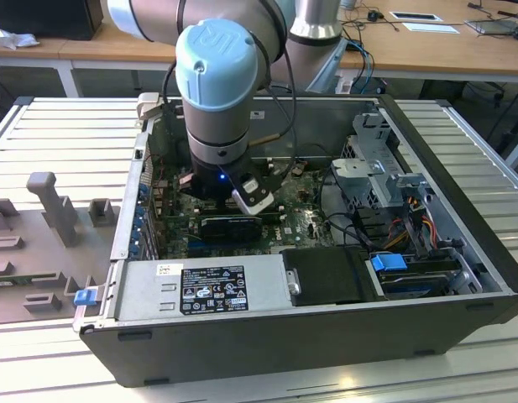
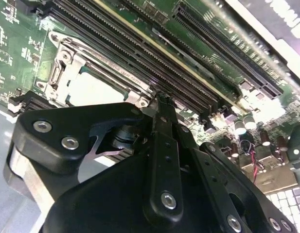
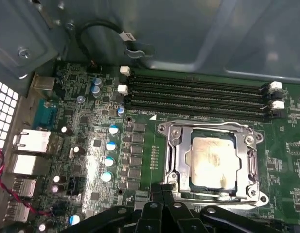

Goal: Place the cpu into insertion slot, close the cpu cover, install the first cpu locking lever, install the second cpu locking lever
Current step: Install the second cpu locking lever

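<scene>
The cpu (image 3: 213, 162) lies flat in the slot (image 3: 171, 160), with the cover (image 3: 249, 160) down around it. The gripper (image 3: 164, 191) sits at the cover's edge beside a bank of memory slots (image 3: 198, 94), fingers (image 2: 162, 114) together on nothing. The chip is square, without a long axis, top face up. Lever work calls for a steady press at the cover's edge, clear of the chip.

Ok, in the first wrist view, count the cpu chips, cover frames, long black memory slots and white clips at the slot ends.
cpu: 1
cpu cover: 1
long black memory slots: 4
white slot clips: 4
Total: 10
</scene>
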